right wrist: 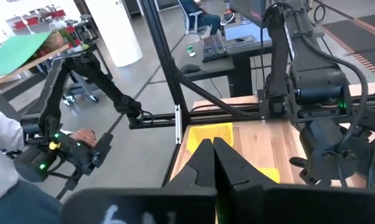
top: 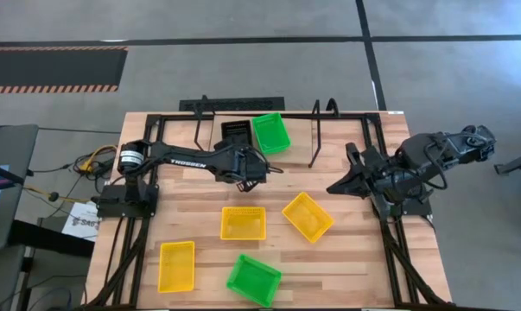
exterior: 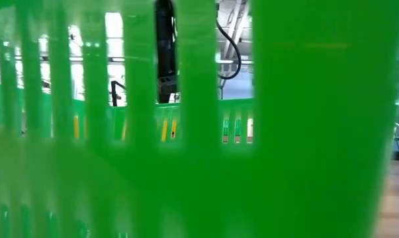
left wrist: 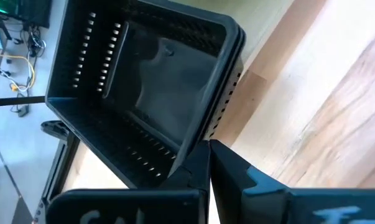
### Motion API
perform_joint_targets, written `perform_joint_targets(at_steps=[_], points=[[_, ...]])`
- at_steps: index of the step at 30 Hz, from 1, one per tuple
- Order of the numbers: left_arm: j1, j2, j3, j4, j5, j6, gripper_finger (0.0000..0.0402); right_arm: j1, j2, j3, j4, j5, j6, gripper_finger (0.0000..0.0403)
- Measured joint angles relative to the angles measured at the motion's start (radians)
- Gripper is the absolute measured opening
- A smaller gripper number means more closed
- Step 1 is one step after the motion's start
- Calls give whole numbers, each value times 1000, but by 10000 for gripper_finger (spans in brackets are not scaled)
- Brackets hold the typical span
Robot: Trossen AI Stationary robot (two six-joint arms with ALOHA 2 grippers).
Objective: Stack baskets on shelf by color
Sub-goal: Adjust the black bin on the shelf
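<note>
Your left gripper is closed on nothing beside the black basket, which sits on the shelf just beside a green basket. Your right gripper waits at the table's right side with its fingers together, holding nothing. On the table lie three yellow baskets and a second green one at the front edge.

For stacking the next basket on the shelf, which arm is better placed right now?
Left. The left gripper sits beside the black basket and green basket on the shelf, with the yellow basket close by. The right gripper waits near the table's right edge.
</note>
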Motion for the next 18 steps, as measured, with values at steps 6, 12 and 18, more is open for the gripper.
perform_joint_targets(at_steps=[6,12,18], points=[[2,0,0,-149,-20,-46,0,6,-2,0,0,11,1,5],[2,-1,0,-252,-82,-107,0,6,-2,0,-1,10,8,3],[-2,-1,27,-269,-81,-156,0,5,-2,0,-15,16,8,3]])
